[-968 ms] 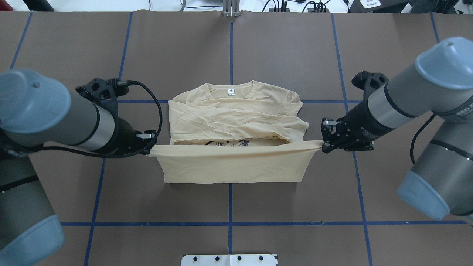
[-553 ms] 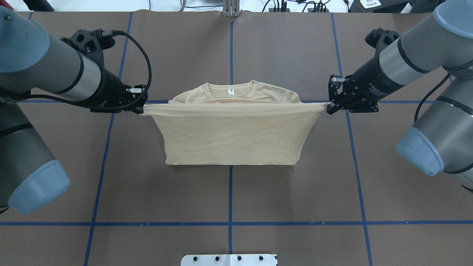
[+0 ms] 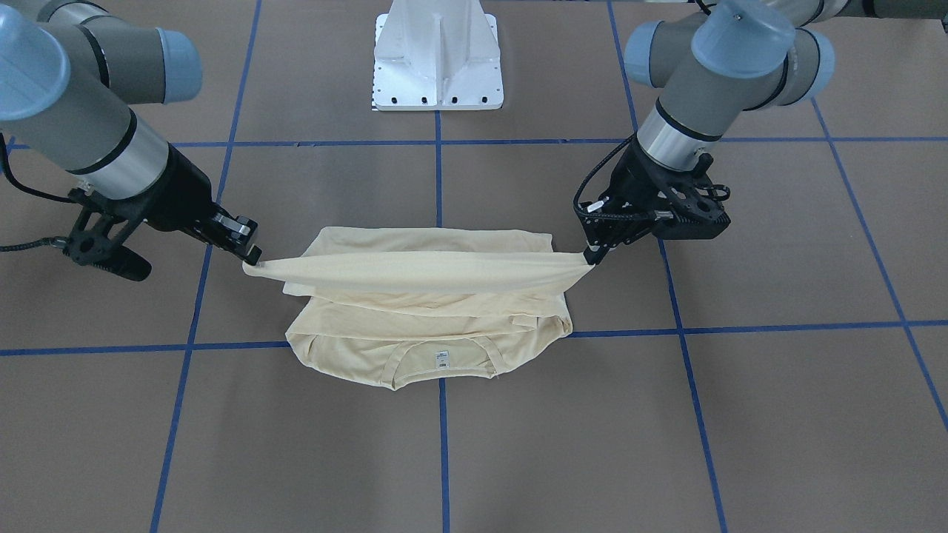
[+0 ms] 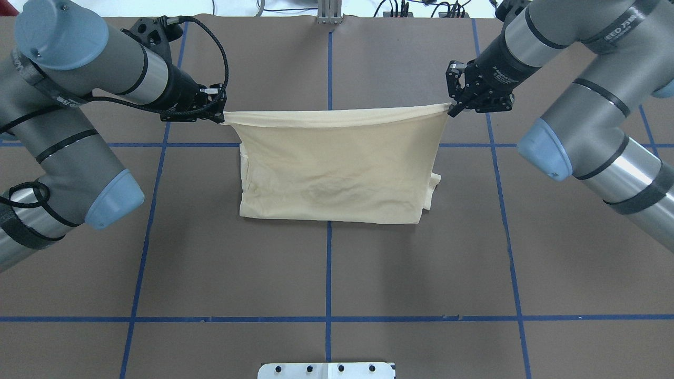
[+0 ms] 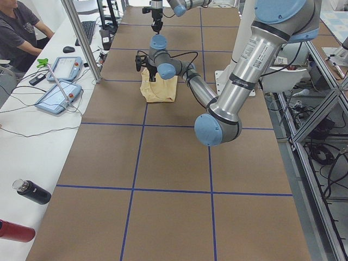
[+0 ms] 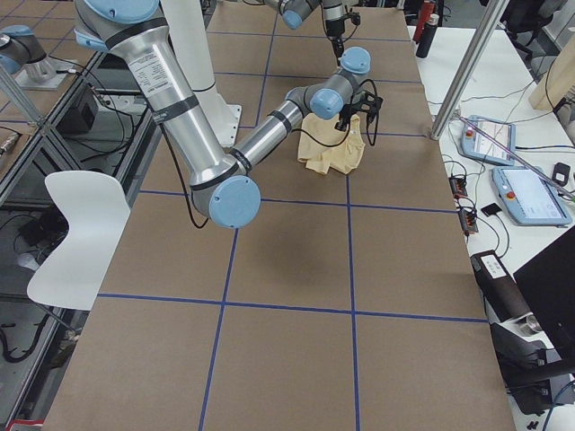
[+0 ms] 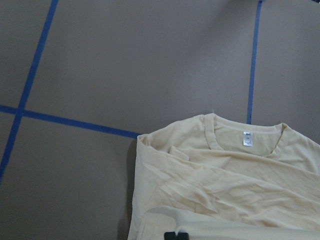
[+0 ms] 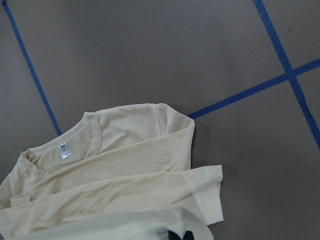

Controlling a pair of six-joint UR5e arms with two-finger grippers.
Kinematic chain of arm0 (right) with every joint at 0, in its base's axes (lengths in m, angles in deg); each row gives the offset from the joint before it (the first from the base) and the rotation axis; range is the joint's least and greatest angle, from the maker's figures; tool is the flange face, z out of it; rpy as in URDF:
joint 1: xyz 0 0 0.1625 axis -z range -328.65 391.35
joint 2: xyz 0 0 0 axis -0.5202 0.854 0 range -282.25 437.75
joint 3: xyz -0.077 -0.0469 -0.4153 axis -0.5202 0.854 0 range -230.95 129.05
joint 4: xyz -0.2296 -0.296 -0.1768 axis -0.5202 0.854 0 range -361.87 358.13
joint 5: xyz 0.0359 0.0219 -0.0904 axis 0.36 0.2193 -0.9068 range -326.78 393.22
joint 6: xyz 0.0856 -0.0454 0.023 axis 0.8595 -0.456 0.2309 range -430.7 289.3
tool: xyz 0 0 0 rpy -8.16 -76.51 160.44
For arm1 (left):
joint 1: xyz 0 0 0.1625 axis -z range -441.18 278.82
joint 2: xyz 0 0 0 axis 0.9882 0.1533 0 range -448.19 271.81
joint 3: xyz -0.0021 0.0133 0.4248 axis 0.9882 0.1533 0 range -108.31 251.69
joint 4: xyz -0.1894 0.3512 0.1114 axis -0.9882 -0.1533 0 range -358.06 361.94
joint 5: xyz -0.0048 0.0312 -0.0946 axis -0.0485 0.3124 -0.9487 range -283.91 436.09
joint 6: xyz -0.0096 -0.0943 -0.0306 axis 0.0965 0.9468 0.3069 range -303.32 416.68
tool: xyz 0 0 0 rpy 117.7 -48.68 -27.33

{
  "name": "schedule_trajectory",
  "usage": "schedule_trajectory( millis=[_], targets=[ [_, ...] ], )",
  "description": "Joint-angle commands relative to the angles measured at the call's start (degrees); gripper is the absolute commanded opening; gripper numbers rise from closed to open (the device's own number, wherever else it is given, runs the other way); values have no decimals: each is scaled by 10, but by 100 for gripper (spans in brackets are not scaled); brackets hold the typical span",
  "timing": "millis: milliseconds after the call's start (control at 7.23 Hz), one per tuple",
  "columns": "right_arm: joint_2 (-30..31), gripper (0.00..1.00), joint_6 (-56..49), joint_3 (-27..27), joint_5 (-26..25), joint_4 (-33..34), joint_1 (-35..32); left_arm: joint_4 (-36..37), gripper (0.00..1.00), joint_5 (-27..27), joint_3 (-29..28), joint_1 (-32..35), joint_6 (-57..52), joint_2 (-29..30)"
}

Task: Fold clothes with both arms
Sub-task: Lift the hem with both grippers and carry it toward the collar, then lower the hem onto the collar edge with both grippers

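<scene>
Shirt lay mid-surface, half folded, its raised edge stretched taut above the collar end. Left fingers were clamped tight on one corner and right fingers on the other. Neck label showed beneath.

The left arm and right arm stretch to the far side, wrists angled inward, left end effector and right end effector level, well apart, each clamped on a shirt corner.
</scene>
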Motion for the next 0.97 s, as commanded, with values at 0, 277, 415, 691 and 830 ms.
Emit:
schedule_trajectory(
  millis=[0, 277, 415, 691, 830],
  targets=[
    [-21, 0, -1, 82, -2, -60, 1, -15, 0, 0, -30, -1, 25, 22],
    [-34, 0, -5, 114, -5, -63, 17, -40, 0, 0, -106, -7, 68, 75],
    [-35, 0, -5, 115, -10, -67, 19, -57, 0, 2, -137, -14, 89, 93],
    [-49, 0, -5, 173, -10, -128, 18, -84, 0, 7, -206, -14, 92, 118],
    [-56, 0, -5, 194, -11, -142, 18, -116, 0, 16, -238, -9, 92, 118]
  ],
)
